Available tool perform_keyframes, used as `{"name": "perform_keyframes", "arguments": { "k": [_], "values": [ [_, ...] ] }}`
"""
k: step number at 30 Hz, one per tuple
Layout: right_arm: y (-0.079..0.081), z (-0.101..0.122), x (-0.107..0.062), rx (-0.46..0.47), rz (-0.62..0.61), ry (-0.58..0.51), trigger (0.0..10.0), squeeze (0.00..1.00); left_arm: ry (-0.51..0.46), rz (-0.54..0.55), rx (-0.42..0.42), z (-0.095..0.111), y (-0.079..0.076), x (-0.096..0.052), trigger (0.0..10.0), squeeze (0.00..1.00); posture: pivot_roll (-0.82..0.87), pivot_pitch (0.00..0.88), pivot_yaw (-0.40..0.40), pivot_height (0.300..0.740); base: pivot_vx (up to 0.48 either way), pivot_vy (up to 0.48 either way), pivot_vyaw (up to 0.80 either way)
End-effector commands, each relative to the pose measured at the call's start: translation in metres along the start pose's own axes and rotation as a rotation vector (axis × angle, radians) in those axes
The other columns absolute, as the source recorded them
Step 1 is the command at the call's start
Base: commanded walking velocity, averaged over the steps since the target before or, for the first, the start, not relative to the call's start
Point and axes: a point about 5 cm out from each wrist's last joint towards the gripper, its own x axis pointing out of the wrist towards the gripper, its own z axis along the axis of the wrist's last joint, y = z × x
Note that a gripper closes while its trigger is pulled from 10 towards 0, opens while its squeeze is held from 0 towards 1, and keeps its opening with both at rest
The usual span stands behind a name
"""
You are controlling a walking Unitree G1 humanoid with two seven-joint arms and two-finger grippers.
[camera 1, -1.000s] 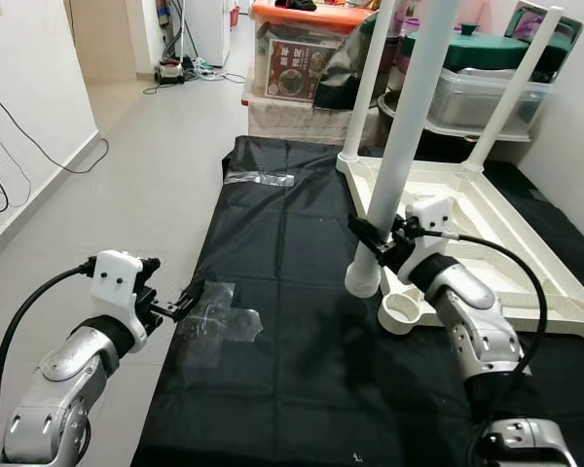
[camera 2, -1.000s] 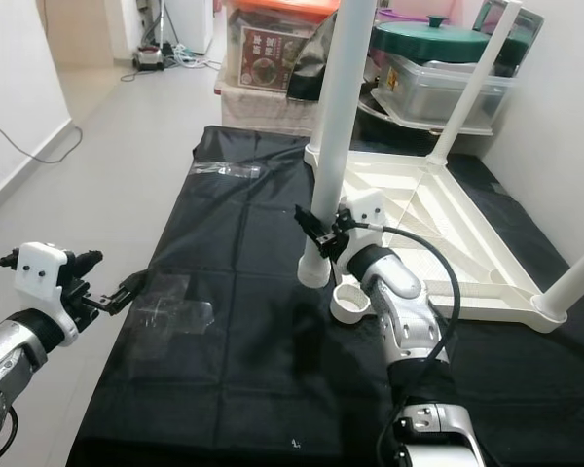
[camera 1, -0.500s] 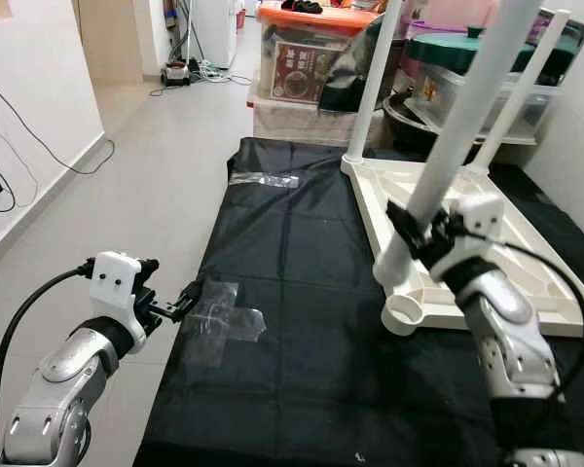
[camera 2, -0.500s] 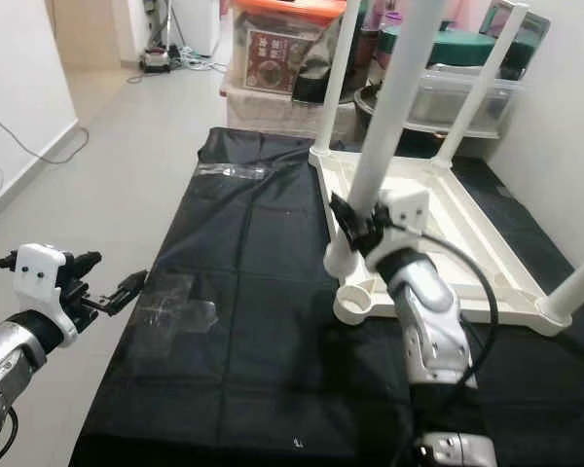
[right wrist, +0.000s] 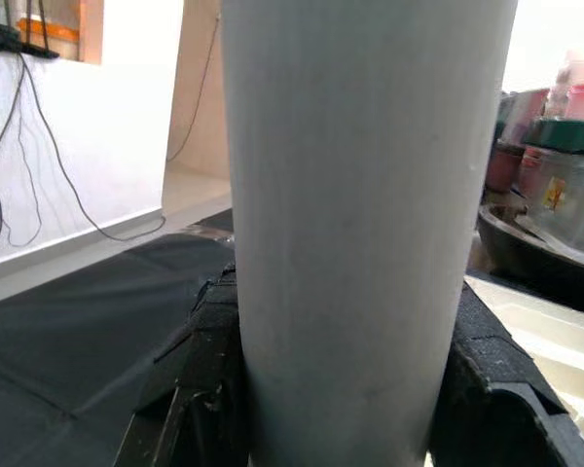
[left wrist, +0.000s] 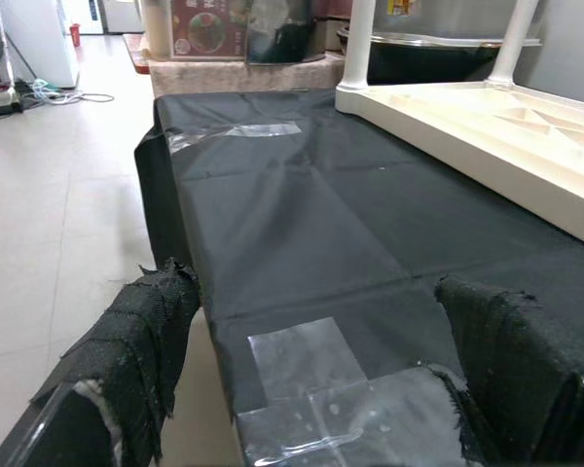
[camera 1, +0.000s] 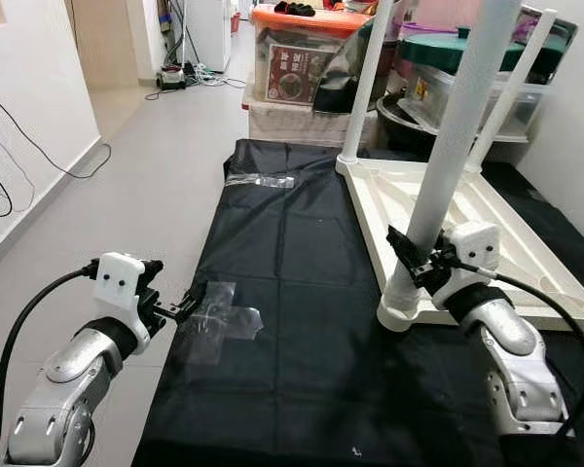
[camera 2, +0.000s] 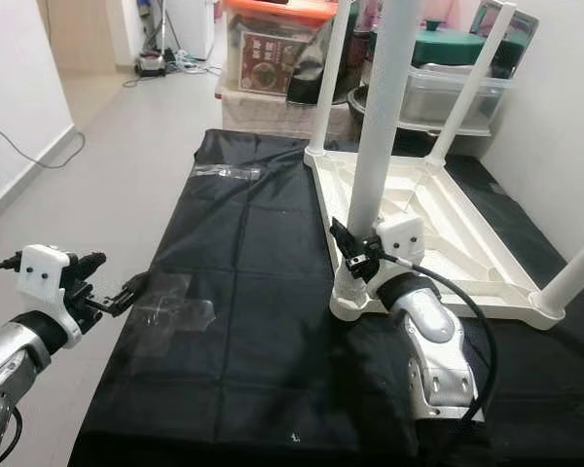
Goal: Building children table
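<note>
The right gripper (camera 1: pixel 416 261) clamps the white table leg (camera 1: pixel 448 156) upright over the corner socket (camera 1: pixel 397 313) of the upturned tabletop (camera 1: pixel 487 219), apparently to seat it. The left gripper (camera 1: pixel 180 309) hovers open by the taped black sheet (camera 1: pixel 292 292), idle.

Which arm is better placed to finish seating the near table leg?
The right: its gripper is shut on the white leg above the tabletop's corner socket. The left gripper hovers open over the black sheet.

Grey tiled floor (camera 1: pixel 156 146), white wall (camera 1: pixel 29 107), storage boxes (camera 1: pixel 302 58)

Black sheet (camera 1: pixel 302 282) lies open; storage bins (camera 1: pixel 302 58) block beyond.
</note>
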Motion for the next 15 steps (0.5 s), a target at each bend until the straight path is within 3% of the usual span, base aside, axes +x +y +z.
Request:
{"name": "perform_keyframes", "arguments": {
  "k": [1, 7, 15],
  "values": [
    [0.000, 0.000, 0.000, -0.023, -0.007, -0.013, 0.0, 0.00, -0.003, -0.001, -0.011, -0.001, 0.000, 0.000, 10.0, 0.00, 0.05, 0.000, -0.104, 0.740, 0.000, 0.000, 0.00],
    [0.003, -0.007, 0.001, -0.126, 0.000, -0.008, 0.0, 0.00, -0.007, 0.010, -0.012, -0.001, 0.001, -0.002, 10.0, 0.00, 0.06, 0.000, -0.112, 0.740, 0.000, 0.000, 0.00],
    [-0.002, -0.011, -0.003, -0.166, 0.005, 0.007, 0.0, 0.00, -0.008, 0.010, -0.017, -0.001, 0.000, -0.002, 10.0, 0.00, 0.06, 0.000, -0.114, 0.740, 0.000, 0.000, 0.00]
  ]
}}
